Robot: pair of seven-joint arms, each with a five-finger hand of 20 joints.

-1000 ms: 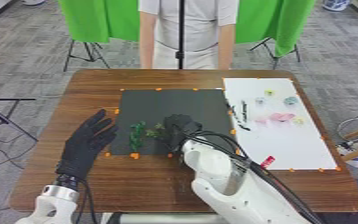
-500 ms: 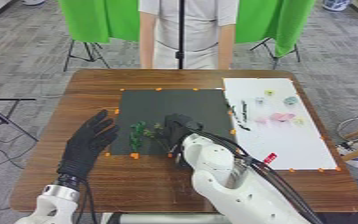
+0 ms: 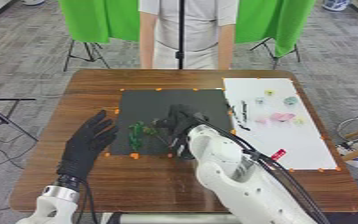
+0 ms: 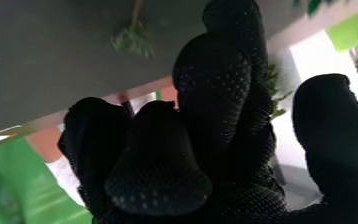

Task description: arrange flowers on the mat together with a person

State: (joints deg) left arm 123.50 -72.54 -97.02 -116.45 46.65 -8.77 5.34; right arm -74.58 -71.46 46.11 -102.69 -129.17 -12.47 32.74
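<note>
Right hand has shifted a bit farther up the black mat, toward the far edge; can't tell if it's open, closed or pinching anything. Left hand is open, fingers extended, beside the mat; green sprigs lie on it between the hands, pink flower on the white sheet.
</note>
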